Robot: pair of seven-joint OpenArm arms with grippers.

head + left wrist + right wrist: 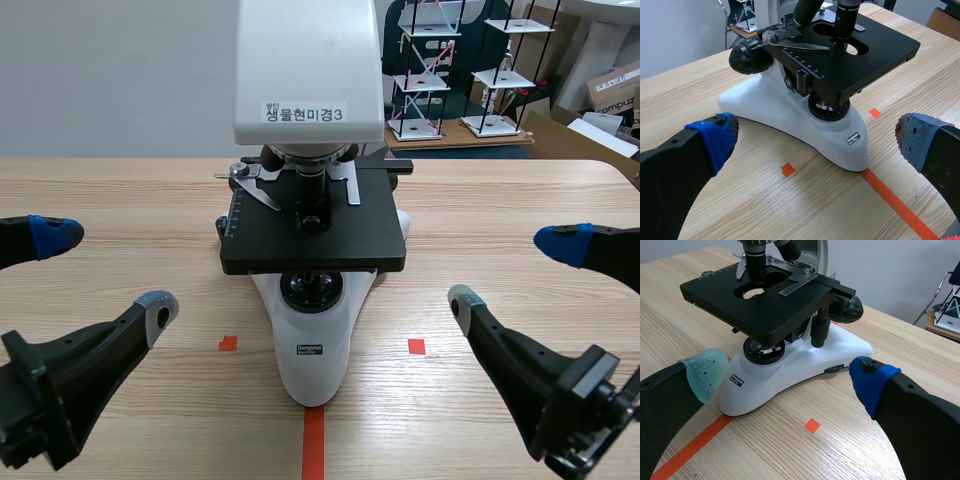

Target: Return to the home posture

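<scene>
**Both arms low and wide, close to home**

The left gripper and right gripper hang low over the worktop, each spread wide and holding nothing. The microscope stands upright at the worktop's middle, between the two grippers and apart from both. The return looks nearly done. Any move left calls only for settling the arms evenly, clear of the microscope's stage.
</scene>
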